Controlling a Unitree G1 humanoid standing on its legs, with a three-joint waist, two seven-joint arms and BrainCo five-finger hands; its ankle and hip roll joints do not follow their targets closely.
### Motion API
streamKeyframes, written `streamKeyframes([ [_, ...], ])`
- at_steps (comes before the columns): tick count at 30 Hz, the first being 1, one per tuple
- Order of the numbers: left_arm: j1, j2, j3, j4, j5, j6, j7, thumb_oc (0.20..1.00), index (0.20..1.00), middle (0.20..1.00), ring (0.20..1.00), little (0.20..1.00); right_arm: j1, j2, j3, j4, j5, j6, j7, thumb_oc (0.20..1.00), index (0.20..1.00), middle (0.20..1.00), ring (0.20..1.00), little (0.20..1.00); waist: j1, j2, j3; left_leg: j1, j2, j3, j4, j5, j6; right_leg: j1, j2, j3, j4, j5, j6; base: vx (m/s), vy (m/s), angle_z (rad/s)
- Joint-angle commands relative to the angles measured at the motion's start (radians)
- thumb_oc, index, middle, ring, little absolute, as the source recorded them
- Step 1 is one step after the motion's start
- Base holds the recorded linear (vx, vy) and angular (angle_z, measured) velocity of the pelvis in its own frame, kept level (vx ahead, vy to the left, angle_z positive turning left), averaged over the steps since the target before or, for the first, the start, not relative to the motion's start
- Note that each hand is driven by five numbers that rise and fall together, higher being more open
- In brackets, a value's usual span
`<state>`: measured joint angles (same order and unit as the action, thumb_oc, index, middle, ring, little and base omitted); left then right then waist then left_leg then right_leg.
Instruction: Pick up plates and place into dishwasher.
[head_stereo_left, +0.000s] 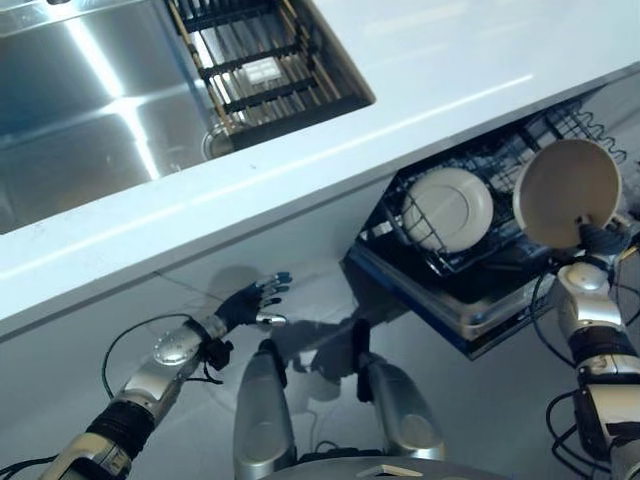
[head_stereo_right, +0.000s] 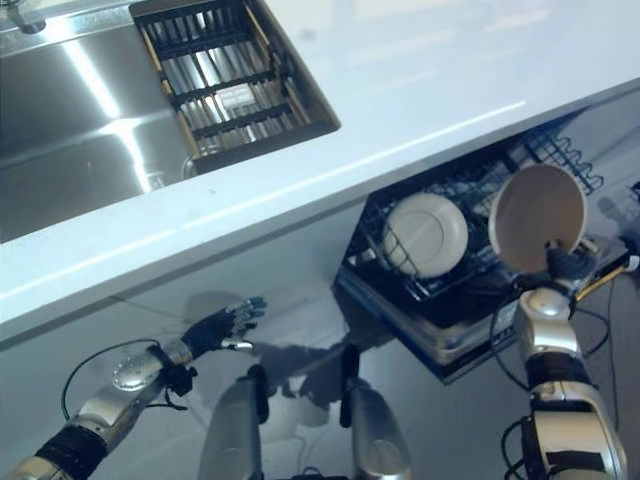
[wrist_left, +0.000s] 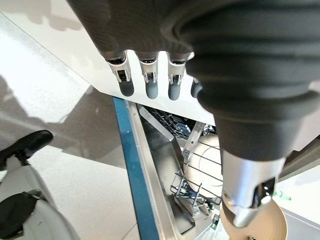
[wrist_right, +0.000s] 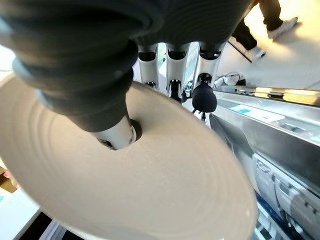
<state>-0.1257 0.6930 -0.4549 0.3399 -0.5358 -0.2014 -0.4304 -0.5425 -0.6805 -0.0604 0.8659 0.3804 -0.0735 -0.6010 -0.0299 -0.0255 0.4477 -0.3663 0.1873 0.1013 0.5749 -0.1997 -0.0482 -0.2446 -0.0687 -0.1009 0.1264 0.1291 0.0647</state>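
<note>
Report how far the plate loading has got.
Done: one white plate already stands in the dishwasher rack. In hand: the right hand pinches a beige plate above the rack, not yet slotted in. Left: setting it between the tines. The left hand hangs open below the counter.

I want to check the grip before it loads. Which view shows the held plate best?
The right wrist view: the right hand pinches the beige plate at its rim, thumb on its face. Both eye views show it upright above the dishwasher rack; the left wrist view catches an edge.
</note>
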Motion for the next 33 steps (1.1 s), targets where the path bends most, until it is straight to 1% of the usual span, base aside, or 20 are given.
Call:
streamKeyframes([
  [1,0.020,0.020,-0.026,-0.087,-0.045,-0.029,0.009,1.000,1.000,1.000,1.000,1.000,-0.062,-0.121,0.049,0.040,-0.053,-0.017,-0.023,0.200,0.200,0.200,0.200,0.200,0.043,0.035,-0.031,-0.013,-0.005,0.021,-0.059,0.034,0.033,0.006,-0.045,-0.025,0.119,-0.090,0.059,-0.01,-0.028,0.03],
  [7,-0.012,0.041,-0.063,-0.102,-0.074,-0.042,0.021,1.000,1.000,1.000,1.000,1.000,-0.128,-0.168,0.090,0.093,-0.100,0.004,-0.020,0.200,0.200,0.200,0.200,0.200,0.045,0.053,-0.004,-0.046,-0.001,0.007,-0.039,0.033,0.029,-0.014,-0.045,-0.031,0.133,-0.098,0.055,-0.01,-0.004,0.01],
  [11,-0.028,0.045,-0.081,-0.099,-0.092,-0.053,0.033,1.000,1.000,1.000,1.000,1.000,-0.169,-0.188,0.129,0.103,-0.132,0.029,0.008,0.200,0.200,0.200,0.200,0.200,0.044,0.061,0.009,-0.063,0.002,0.003,-0.032,0.034,0.025,-0.028,-0.047,-0.033,0.145,-0.105,0.053,-0.02,-0.002,0.06],
  [12,-0.030,0.046,-0.084,-0.096,-0.097,-0.057,0.033,1.000,1.000,1.000,1.000,1.000,-0.180,-0.195,0.139,0.114,-0.132,0.035,0.030,0.200,0.200,0.200,0.200,0.200,0.044,0.063,0.011,-0.066,0.002,0.001,-0.031,0.035,0.025,-0.032,-0.047,-0.033,0.150,-0.107,0.052,0.00,0.000,0.00],
  [14,-0.035,0.046,-0.095,-0.095,-0.098,-0.065,0.040,1.000,1.000,1.000,1.000,1.000,-0.193,-0.201,0.157,0.147,-0.131,0.031,0.057,0.200,0.200,0.200,0.200,0.200,0.045,0.068,0.015,-0.068,0.003,0.000,-0.031,0.037,0.024,-0.037,-0.048,-0.034,0.157,-0.111,0.051,0.00,0.000,0.00],
  [16,-0.035,0.052,-0.100,-0.100,-0.105,-0.067,0.040,1.000,1.000,1.000,1.000,1.000,-0.203,-0.204,0.167,0.179,-0.118,0.015,0.058,0.200,0.200,0.200,0.200,0.200,0.047,0.071,0.018,-0.069,0.005,-0.002,-0.033,0.037,0.024,-0.038,-0.049,-0.037,0.162,-0.117,0.049,0.01,-0.022,0.00],
  [18,-0.033,0.055,-0.098,-0.106,-0.107,-0.062,0.028,1.000,1.000,1.000,1.000,1.000,-0.215,-0.206,0.168,0.205,-0.135,0.008,0.051,0.200,0.200,0.200,0.200,0.200,0.053,0.075,0.018,-0.064,0.006,-0.008,-0.037,0.038,0.020,-0.033,-0.051,-0.042,0.165,-0.124,0.045,0.05,-0.064,0.01],
  [20,-0.019,0.054,-0.096,-0.115,-0.093,-0.059,0.018,1.000,1.000,1.000,1.000,1.000,-0.225,-0.201,0.175,0.224,-0.154,0.010,0.039,0.200,0.200,0.200,0.200,0.200,0.062,0.071,0.010,-0.060,0.001,-0.014,-0.045,0.038,0.018,-0.026,-0.052,-0.047,0.156,-0.125,0.046,0.06,-0.101,0.01],
  [23,-0.013,0.060,-0.086,-0.136,-0.080,-0.040,0.000,1.000,1.000,1.000,1.000,1.000,-0.232,-0.196,0.185,0.219,-0.161,0.046,0.036,0.200,0.200,0.200,0.200,0.200,0.070,0.060,0.003,-0.070,0.006,-0.022,-0.040,0.041,0.017,-0.028,-0.053,-0.054,0.154,-0.121,0.047,0.02,-0.111,0.02],
  [26,-0.004,0.053,-0.097,-0.141,-0.072,-0.038,-0.007,1.000,1.000,1.000,1.000,1.000,-0.234,-0.189,0.195,0.233,-0.197,0.073,0.052,0.200,0.200,0.200,0.200,0.200,0.070,0.060,-0.008,-0.061,0.011,-0.026,-0.034,0.029,0.021,-0.025,-0.049,-0.054,0.162,-0.127,0.046,0.07,-0.058,0.07],
  [29,-0.005,0.047,-0.112,-0.159,-0.076,-0.023,-0.001,1.000,1.000,1.000,1.000,1.000,-0.254,-0.186,0.212,0.257,-0.219,0.085,0.057,0.200,0.200,0.200,0.200,0.200,0.070,0.071,-0.016,-0.047,0.019,-0.030,-0.026,0.019,0.019,-0.015,-0.045,-0.049,0.173,-0.136,0.044,0.09,-0.019,0.06],
  [33,-0.006,0.048,-0.124,-0.177,-0.079,-0.010,0.013,1.000,1.000,1.000,1.000,1.000,-0.266,-0.190,0.215,0.283,-0.240,0.073,0.026,0.200,0.200,0.200,0.200,0.200,0.072,0.086,-0.022,-0.038,0.020,-0.033,-0.020,0.013,0.017,-0.001,-0.044,-0.049,0.177,-0.143,0.044,0.04,-0.012,0.01],
])
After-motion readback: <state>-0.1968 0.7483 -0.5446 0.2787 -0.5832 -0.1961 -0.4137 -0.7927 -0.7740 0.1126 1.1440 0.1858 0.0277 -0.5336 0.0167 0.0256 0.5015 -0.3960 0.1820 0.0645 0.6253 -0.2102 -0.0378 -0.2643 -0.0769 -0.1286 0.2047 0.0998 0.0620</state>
